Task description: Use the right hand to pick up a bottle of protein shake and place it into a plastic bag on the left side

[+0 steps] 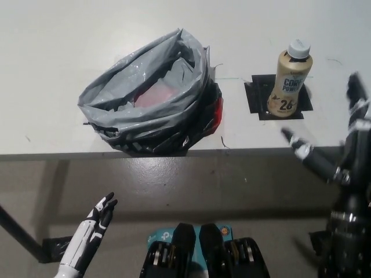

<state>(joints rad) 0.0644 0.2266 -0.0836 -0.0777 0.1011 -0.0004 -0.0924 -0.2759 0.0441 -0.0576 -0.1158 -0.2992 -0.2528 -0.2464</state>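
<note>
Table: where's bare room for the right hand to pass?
Free: the strip of table between bag and bottle, and everything behind both. Also bare left of the bag. Crowded: the right edge, where the right hand, fingers spread, sits beside the bottle. Left hand is at table height, short of the near edge.

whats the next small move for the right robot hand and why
Probably reach forward and left toward the bottle. The right robot hand is open at the table edge, short of the bottle and holding nothing; the bottle stands upright on a black patch, untouched. The left robot hand rests low.
</note>
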